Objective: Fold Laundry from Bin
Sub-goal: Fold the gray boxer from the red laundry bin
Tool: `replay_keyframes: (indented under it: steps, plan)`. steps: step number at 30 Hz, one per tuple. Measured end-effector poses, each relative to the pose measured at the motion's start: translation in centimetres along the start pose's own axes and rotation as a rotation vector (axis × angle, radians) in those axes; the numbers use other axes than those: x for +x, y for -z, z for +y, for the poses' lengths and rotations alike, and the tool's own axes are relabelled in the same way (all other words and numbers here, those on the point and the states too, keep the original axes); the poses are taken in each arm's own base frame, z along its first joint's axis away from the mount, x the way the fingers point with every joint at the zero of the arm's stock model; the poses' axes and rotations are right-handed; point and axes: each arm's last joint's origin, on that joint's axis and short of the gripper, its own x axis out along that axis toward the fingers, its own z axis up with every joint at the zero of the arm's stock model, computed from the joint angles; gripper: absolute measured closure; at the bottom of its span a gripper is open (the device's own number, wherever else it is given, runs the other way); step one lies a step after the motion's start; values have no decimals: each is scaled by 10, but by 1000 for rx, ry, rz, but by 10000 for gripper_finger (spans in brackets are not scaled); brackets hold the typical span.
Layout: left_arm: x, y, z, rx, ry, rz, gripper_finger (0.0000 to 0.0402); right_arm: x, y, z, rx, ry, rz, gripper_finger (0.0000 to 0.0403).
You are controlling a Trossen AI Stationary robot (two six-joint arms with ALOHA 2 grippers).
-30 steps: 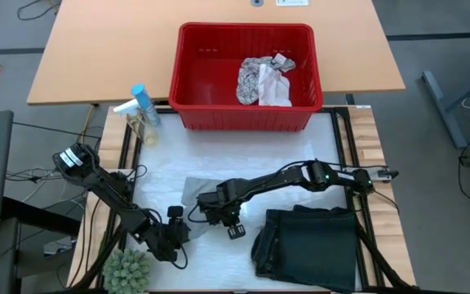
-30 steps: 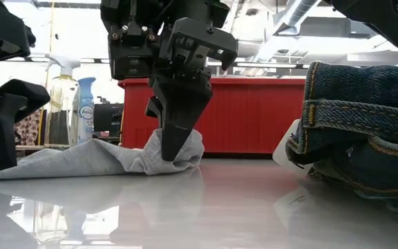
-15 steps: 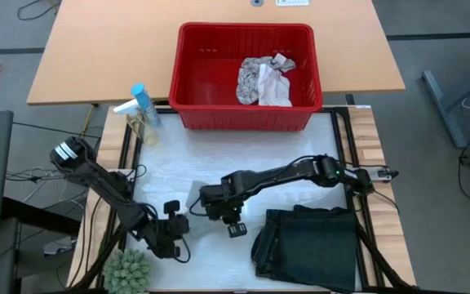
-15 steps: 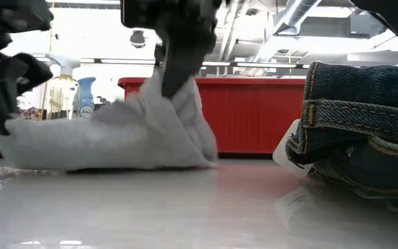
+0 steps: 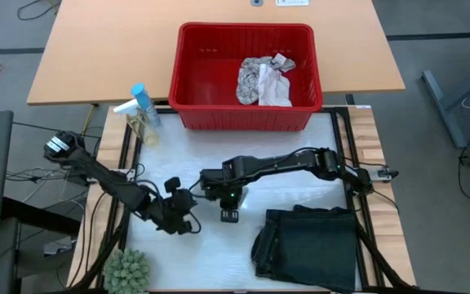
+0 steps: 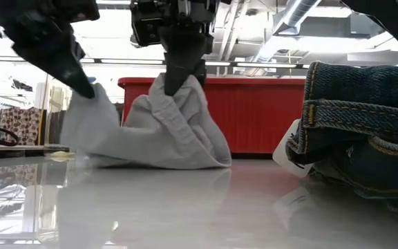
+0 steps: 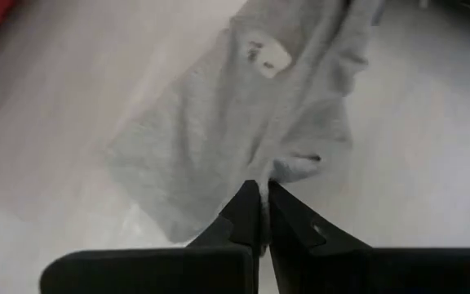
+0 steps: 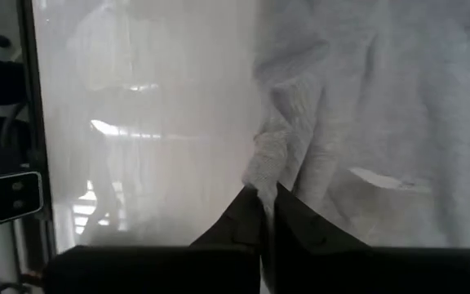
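Observation:
A small light-grey cloth (image 6: pixel 157 138) stands tented over the white mat, its lower edge on the table. My left gripper (image 6: pixel 87 84) is shut on its left corner. My right gripper (image 6: pixel 179 81) is shut on its peak. In the high view both grippers (image 5: pixel 184 204) (image 5: pixel 222 196) are close together at the table's middle. The red bin (image 5: pixel 194 110) stands at the far edge with a white-grey patterned cloth (image 5: pixel 263 77) lying inside. A dark folded garment (image 5: pixel 308 245) lies at the near right. My left gripper pinches a bunched corner of the grey cloth (image 7: pixel 288 167) between its two fingertips, slanting down from the table's left. That corner is lifted and the cloth falls away below it to the table. My right gripper pinches a gathered fold at the cloth's top (image 8: pixel 261 167) between its fingertips, coming steeply from above. The cloth hangs below the fingers in slack folds, its lower edge (image 6: pixel 185 162) on the table.
Two spray bottles (image 5: pixel 141 110) stand at the mat's far left corner, beside the bin. A green spiky plant (image 5: pixel 129 269) sits at the near left. The folded dark garment (image 6: pixel 365 131) rises high on the right in the low view.
My left gripper has shut on the cloth's left corner and gone up and toward the far edge with it. My right gripper has risen with the cloth's middle. The cloth has gone from lying low to a raised tent, its lower edge staying on the table.

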Motion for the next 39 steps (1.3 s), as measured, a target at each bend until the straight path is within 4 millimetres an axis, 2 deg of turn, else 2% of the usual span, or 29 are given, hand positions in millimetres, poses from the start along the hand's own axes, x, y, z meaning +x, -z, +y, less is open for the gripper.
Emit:
replay_keyframes:
  steps: [9, 17, 24, 31, 39]
  plan:
    - [11, -8, 17, 6, -69, 23, 401, -3, 14, 8, 92, 119, 86, 363]
    - [12, -7, 19, 14, -74, 49, 401, -4, 28, 26, 86, 236, 163, 363]
    - [12, -5, 19, -10, -45, 82, 401, -8, 35, 45, 58, 280, 140, 363]
    - [10, -3, 13, -92, 52, 141, 401, -9, 42, 62, 179, 317, 116, 363]
    - [9, -5, 9, -131, 62, 97, 401, -6, 50, 74, 322, 451, 61, 361]
